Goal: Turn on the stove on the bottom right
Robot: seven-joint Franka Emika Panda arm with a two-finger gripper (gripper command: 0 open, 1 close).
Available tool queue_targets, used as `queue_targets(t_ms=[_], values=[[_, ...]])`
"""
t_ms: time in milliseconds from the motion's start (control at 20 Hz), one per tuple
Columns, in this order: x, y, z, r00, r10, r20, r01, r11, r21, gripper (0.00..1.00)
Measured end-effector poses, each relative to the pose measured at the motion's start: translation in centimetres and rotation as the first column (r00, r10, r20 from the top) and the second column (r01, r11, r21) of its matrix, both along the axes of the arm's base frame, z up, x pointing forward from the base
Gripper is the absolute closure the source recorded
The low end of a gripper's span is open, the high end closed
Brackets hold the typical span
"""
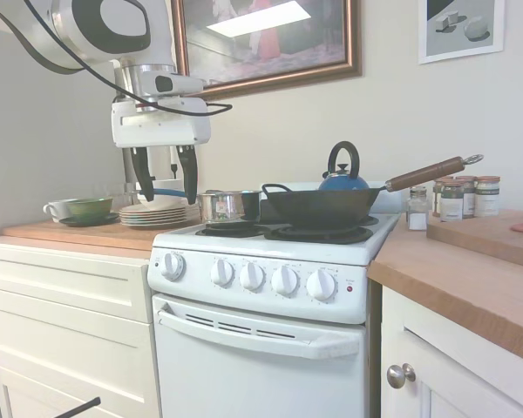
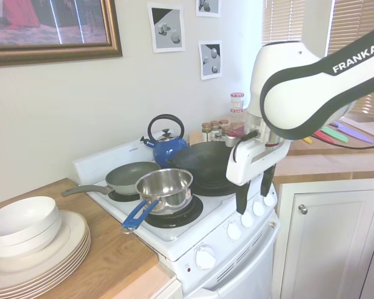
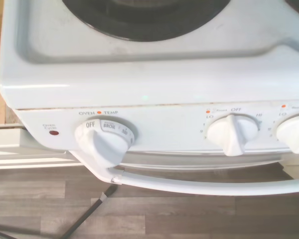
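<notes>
Door handle (image 3: 189, 185) and oven knob (image 3: 102, 142) sit closest, under the wrist camera. We locate the right knob (image 1: 321, 285) at the right end of the stove's (image 1: 270, 237) front panel, just beside the red dot (image 1: 349, 289). We judge it rigid, smooth plastic on a fixed shaft: it turns and does not lift. Pinch across its raised centre rib. The gripper (image 1: 167, 192) points down, jaws spread and empty, before the panel's left end, above knob level and well apart from the right knob.
</notes>
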State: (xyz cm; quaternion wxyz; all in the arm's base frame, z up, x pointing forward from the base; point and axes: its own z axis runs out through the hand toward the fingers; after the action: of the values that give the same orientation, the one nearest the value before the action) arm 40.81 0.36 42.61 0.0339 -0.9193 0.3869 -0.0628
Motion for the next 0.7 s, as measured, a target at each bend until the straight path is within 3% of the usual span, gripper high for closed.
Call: queue_targets(t_ms=[400,700], values=[[0.2,-0.3,-0.3,1.000,0.024,-0.015,-0.025,1.000,-0.010,0.00],[2.3,-3.6,-0.8,0.999,0.020,-0.043,-0.021,1.000,-0.004,0.00]])
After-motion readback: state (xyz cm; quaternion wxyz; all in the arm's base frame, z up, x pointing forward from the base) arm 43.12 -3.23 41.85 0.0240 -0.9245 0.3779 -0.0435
